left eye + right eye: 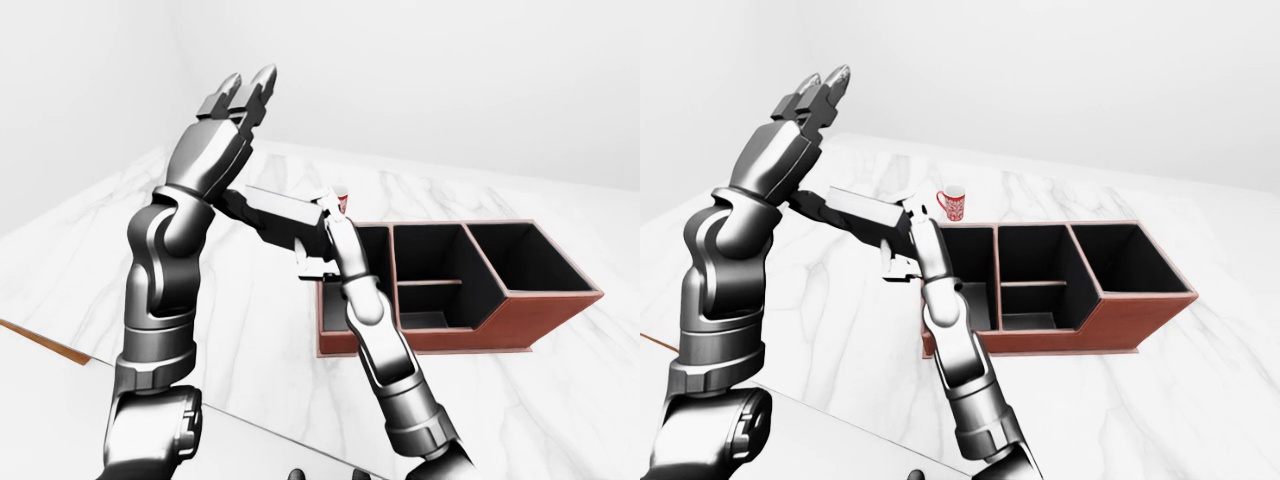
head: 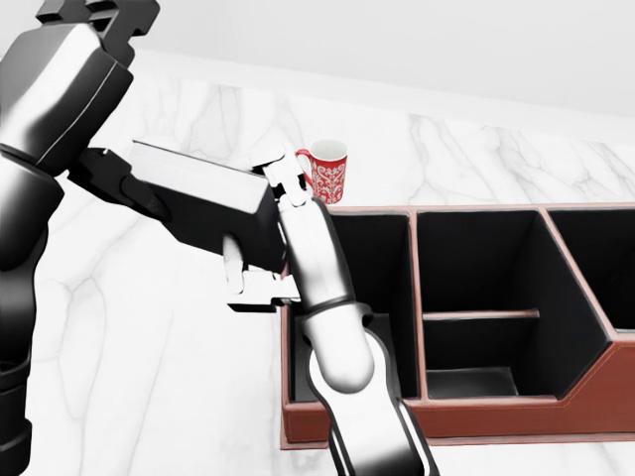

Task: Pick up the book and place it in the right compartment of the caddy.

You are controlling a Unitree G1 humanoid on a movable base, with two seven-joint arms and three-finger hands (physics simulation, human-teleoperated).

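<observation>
Head view: the right hand (image 2: 260,260) grips a dark book (image 2: 203,203), fingers closed round its near end, and holds it tilted above the marble table (image 2: 149,397), just left of the caddy (image 2: 427,416). The book is clear of the caddy and of every compartment. A red patterned mug (image 2: 327,171) stands upright on the table just beyond the caddy's upper left corner; contact between them cannot be judged. Left-eye view: the left hand (image 1: 243,95) is raised high above the table, fingers extended close together and holding nothing. The caddy's right compartment (image 1: 525,262), the large one at the view's right, shows only its dark inside. Right-eye view: the book's far end lies close by the left hand's thumb; contact cannot be confirmed. The caddy sits flat on the table, its three sections open upward.
</observation>
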